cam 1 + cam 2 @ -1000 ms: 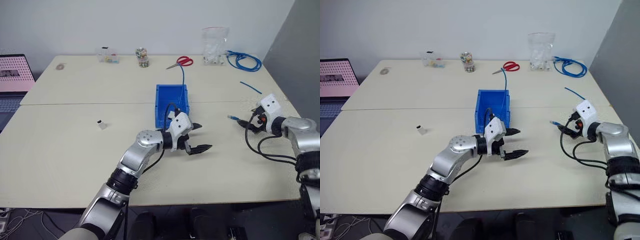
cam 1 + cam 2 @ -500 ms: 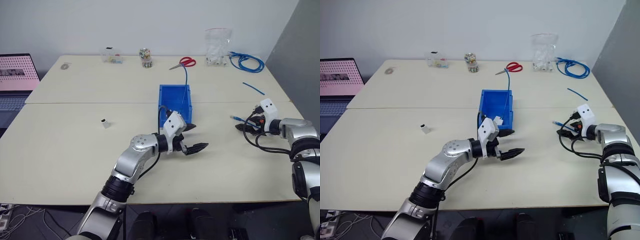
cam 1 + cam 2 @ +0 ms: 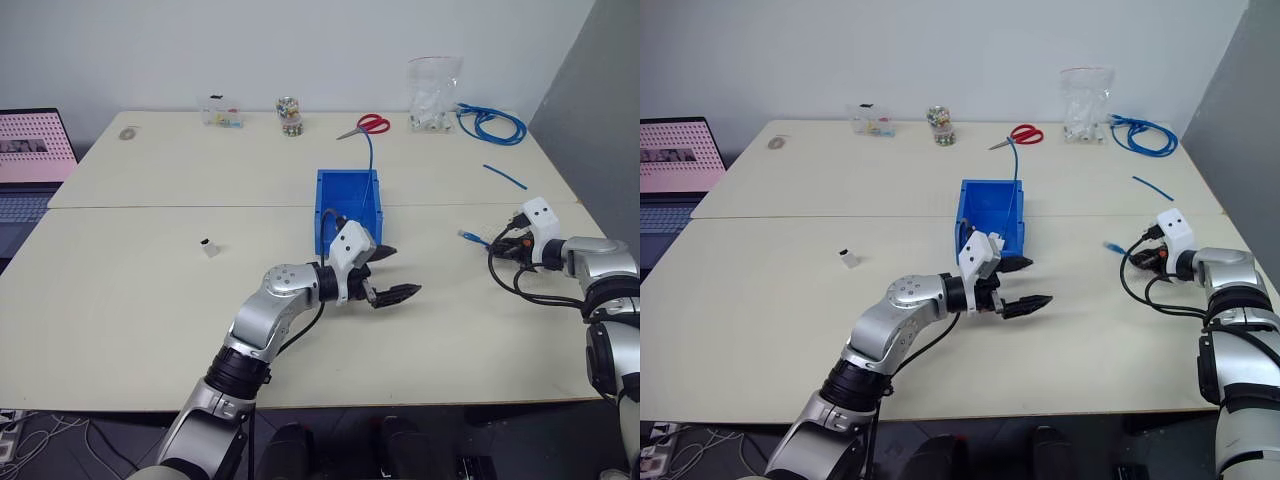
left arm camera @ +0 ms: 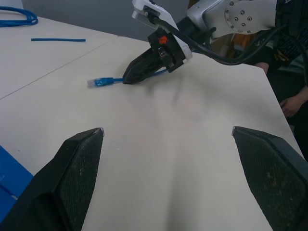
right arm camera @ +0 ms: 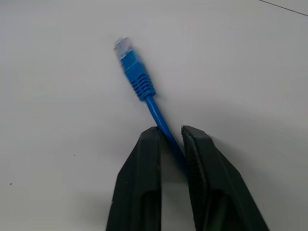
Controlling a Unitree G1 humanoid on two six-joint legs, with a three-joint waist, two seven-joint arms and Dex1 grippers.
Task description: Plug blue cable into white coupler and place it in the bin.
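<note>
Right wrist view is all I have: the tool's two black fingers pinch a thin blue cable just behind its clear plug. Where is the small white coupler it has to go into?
Observer: The small white boxy plastic coupler stands alone on the left half of the cream table, far from the right tool and its thin blue cable.
Operator: Is the other tool bringing it over?
Observer: No. The left tool is wide open with nothing between its fingers, just in front of the bright blue rectangular plastic bin at mid-table.
</note>
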